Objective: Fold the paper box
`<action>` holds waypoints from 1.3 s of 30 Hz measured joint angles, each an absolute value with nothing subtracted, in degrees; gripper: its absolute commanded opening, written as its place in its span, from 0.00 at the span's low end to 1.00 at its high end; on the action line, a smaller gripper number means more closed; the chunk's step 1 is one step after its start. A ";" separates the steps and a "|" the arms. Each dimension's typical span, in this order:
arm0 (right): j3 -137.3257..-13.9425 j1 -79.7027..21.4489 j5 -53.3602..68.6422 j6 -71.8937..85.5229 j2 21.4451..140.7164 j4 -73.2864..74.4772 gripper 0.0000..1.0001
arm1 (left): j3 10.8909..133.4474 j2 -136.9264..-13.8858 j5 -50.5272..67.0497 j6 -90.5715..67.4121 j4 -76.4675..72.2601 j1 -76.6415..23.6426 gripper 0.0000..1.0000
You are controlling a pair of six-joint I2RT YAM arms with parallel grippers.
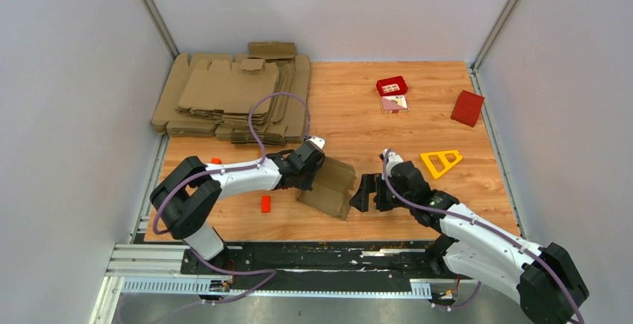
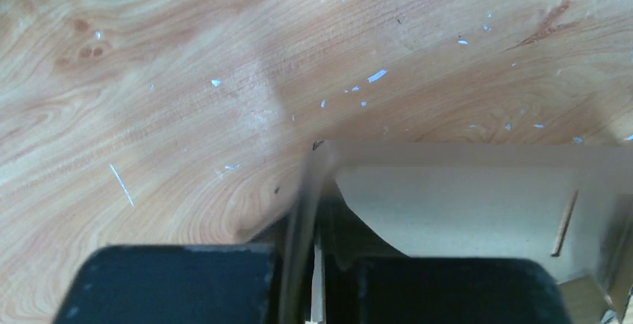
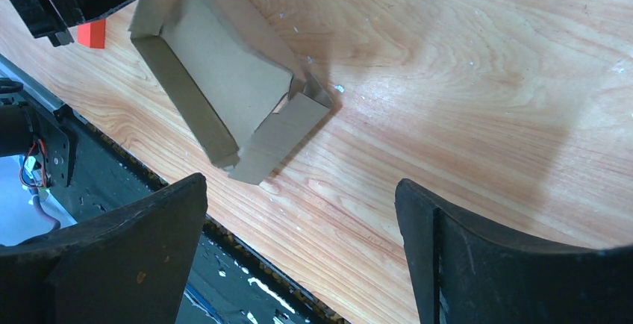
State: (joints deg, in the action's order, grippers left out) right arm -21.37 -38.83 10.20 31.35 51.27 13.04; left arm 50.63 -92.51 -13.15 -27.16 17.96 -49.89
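Paper box [image 1: 329,188] lies half-formed between the arms near the bench's [image 1: 425,119] front edge, long axis running roughly left to right. Left gripper [image 1: 313,176] pinches its far-left wall. Right gripper [image 1: 367,194], spread wide, faces it from just right, not touching. One box, two grippers, one pile of flat blanks [image 1: 235,96].

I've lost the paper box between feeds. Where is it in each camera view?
Top external: box just below centre of the picture.
Left wrist: lower right, one wall running in at the bottom edge.
Right wrist: upper left, its open inside showing.
Shared landmark: the left pincer shut on the box. It is left of the box from above, at the bottom edge in its own view, and in the top left corner of the right wrist view.
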 measured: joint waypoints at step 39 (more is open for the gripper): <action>-18.24 -38.81 15.84 50.78 62.76 -0.08 0.80 | 38.76 -82.52 -14.61 -34.41 13.26 -49.89 0.00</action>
